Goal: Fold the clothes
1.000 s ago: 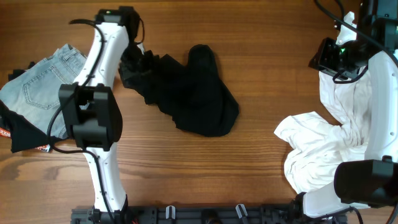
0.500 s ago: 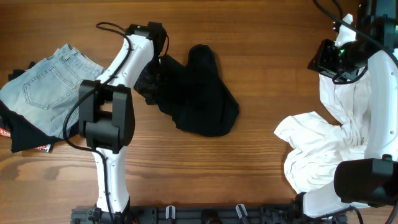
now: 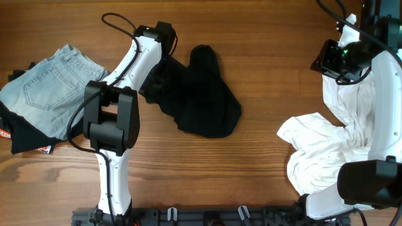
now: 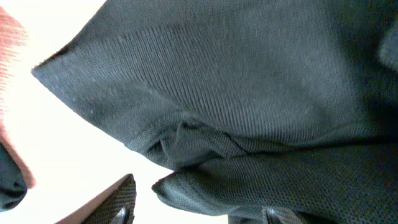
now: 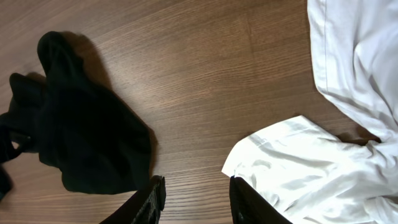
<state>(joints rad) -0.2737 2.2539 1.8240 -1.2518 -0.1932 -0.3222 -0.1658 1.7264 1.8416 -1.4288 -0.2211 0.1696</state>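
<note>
Black garment lay bunched centre-left on the worktop. Looked like the spreading step. Left fingers were in its edge, couldn't tell the grip. Right fingers were apart and empty. Next move needed: flatten it out.

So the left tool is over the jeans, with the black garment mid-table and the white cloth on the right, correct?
No. The overhead view shows the left tool at the upper-left edge of the black garment, not over the jeans, which lie far left. The black garment is mid-table and the white cloth on the right.
</note>
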